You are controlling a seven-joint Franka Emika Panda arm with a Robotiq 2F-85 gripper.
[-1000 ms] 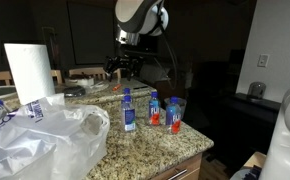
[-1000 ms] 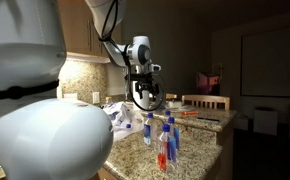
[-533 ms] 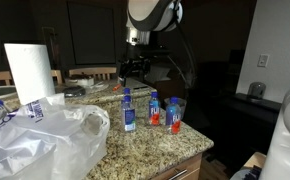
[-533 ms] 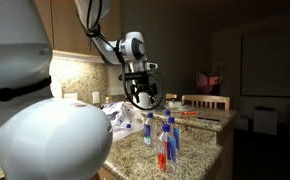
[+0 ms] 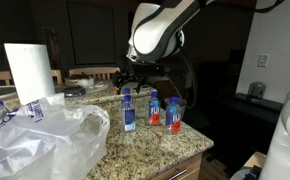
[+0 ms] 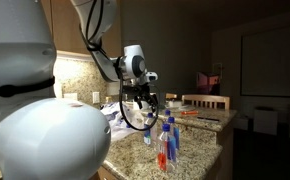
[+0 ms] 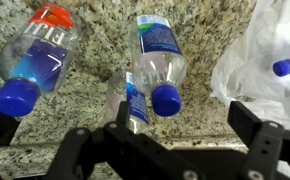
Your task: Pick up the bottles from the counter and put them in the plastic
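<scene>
The tool [image 7: 135, 128] is held wide open, nothing gripped, just above four bottles [image 5: 153, 108] – blue-capped, set upright and close together on the granite tabletop [image 5: 150, 147]. The plastic bag [image 5: 45, 138] is seen beside them on the same surface.

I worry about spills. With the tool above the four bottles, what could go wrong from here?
The bottles stand close together, so the open tool may knock a neighbour over while taking one. They also stand near the counter edge; a tipped bottle might roll off.
</scene>
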